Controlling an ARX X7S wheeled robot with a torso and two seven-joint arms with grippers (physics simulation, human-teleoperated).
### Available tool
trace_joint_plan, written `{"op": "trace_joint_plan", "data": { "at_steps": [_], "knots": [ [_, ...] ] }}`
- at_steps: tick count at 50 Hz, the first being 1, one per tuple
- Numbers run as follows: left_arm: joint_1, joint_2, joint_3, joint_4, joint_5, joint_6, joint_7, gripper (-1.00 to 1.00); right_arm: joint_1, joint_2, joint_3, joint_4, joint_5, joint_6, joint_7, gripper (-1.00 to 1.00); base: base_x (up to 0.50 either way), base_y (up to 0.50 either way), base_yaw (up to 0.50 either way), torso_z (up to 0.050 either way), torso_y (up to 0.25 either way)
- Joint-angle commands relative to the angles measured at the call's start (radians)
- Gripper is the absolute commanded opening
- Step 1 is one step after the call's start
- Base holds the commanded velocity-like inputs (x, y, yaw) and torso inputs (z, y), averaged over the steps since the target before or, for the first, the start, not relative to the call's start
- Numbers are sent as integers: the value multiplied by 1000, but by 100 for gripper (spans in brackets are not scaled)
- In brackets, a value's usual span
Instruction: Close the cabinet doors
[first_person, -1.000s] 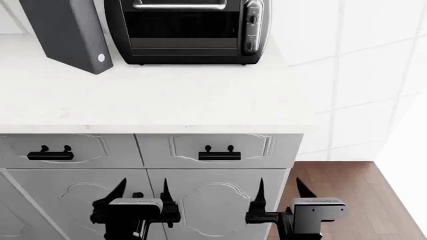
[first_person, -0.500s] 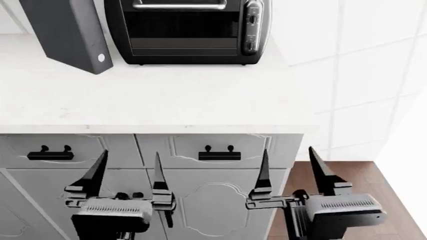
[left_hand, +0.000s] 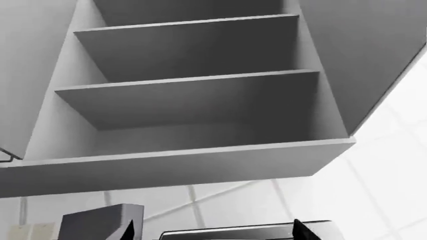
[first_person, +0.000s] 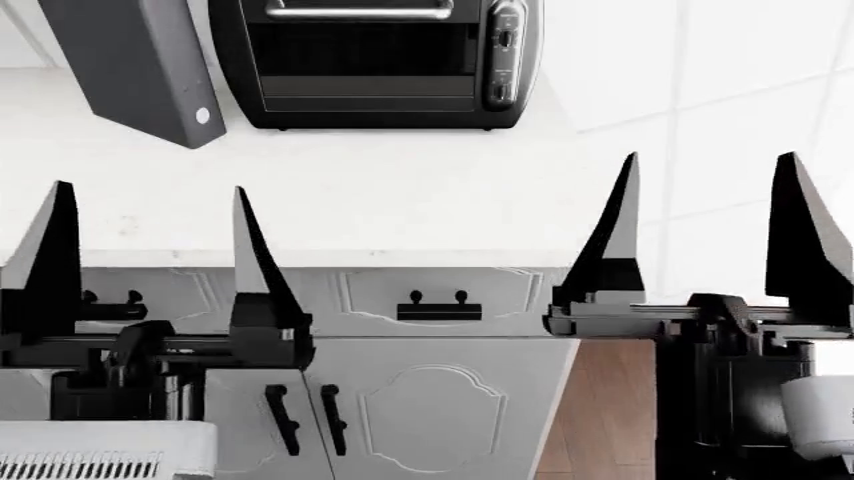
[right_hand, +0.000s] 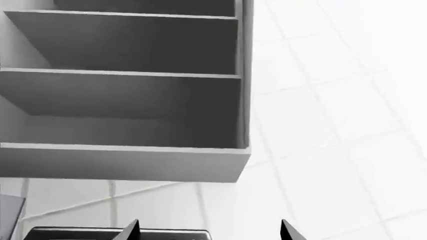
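In the head view a dark grey box stands on the counter at the top left, with a white dot at its lower corner. The left wrist view looks up into the open wall cabinet (left_hand: 193, 100), where a dark grey door (left_hand: 377, 50) stands swung out beside the bare shelves. The right wrist view shows the same shelves (right_hand: 120, 107). My left gripper (first_person: 154, 255) (left_hand: 215, 232) is open in front of the counter edge, holding nothing. My right gripper (first_person: 711, 235) (right_hand: 209, 232) is open too, past the counter's right end, well below the doors.
A black toaster oven (first_person: 380, 60) stands at the back of the white counter (first_person: 400, 200), right of the dark grey box. Grey drawers and lower doors with black handles (first_person: 438, 308) sit below. White tiled wall (first_person: 747, 90) is at the right, wooden floor (first_person: 607, 410) beneath.
Both arms have risen from in front of the lower cabinet doors to counter height. The fingers now look larger and stand wider apart in the head view.
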Motion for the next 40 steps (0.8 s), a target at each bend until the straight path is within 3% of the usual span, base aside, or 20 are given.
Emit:
{"op": "trace_joint_plan", "data": {
  "at_steps": [1, 15, 32, 40],
  "knots": [
    [-84, -20, -43, 163, -19, -88, -25, 100, 70, 23, 31, -165, 11, 99, 28, 100, 0, 0, 0, 0, 0],
    [-78, -45, -44, 202, -10, -72, -41, 100, 108, 46, 37, -245, 29, 180, 48, 100, 0, 0, 0, 0, 0],
    [-87, -62, -51, 192, -15, -72, -64, 100, 71, 71, 28, -224, 47, 124, 57, 100, 3, 0, 0, 0, 0],
    [-86, -68, -46, 193, -16, -73, -72, 100, 64, 82, 24, -218, 58, 104, 58, 100, 437, 0, 0, 0, 0]
  ]
}}
